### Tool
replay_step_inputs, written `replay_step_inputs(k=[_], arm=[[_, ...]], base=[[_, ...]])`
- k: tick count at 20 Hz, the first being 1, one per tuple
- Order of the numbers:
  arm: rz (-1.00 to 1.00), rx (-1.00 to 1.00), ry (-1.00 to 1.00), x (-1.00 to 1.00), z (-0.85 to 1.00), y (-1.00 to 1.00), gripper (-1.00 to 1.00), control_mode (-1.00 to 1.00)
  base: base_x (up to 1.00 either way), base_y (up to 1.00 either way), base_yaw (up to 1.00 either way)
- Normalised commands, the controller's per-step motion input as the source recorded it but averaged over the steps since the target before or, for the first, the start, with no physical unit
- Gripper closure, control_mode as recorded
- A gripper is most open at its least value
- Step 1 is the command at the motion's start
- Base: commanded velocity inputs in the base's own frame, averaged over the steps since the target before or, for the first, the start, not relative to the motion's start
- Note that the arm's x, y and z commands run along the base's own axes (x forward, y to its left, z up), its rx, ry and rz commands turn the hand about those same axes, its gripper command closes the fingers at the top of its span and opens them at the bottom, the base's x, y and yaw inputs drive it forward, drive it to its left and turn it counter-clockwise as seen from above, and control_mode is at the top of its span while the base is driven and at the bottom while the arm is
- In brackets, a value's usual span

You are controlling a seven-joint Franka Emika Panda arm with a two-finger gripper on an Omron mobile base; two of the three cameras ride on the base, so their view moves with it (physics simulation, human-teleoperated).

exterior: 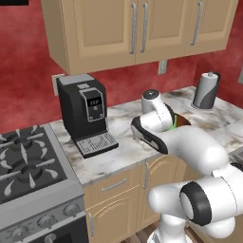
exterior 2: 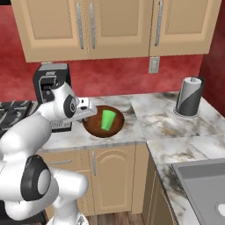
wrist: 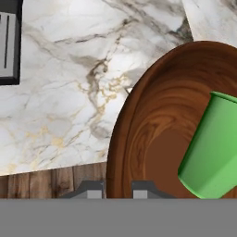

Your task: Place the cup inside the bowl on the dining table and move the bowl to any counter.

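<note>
- The bowl is held above the surface right of the coffee machine, near the front edge, with the cup leaning tilted inside it.
- The tool is clamped on the bowl's rim, one fingertip outside the wall and the other inside.
- Risk: a thin rim pinch could slip or tip the bowl, rolling the cup out; releasing this near the edge could let the bowl slide off.
- The hand view shows the rim grip and floor beyond the edge; the right base view shows the paper towel roll; the left base view shows the stove.
</note>
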Motion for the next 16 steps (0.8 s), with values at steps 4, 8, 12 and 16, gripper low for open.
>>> replay_step_inputs(k=[4,8,12,16], arm=[[0.00,-0.01,0.05,0.00,0.00,0.00,1.00,-1.00],[0.01,-0.02,-0.02,0.00,-0.05,0.00,1.00,-1.00],[0.03,-0.01,-0.04,0.01,-0.09,0.00,1.00,-1.00],[0.03,-0.01,-0.02,0.03,-0.07,0.00,1.00,-1.00]], base=[[0.00,0.00,0.00],[0.00,0.00,0.00],[0.00,0.00,0.00],[0.00,0.00,0.00]])
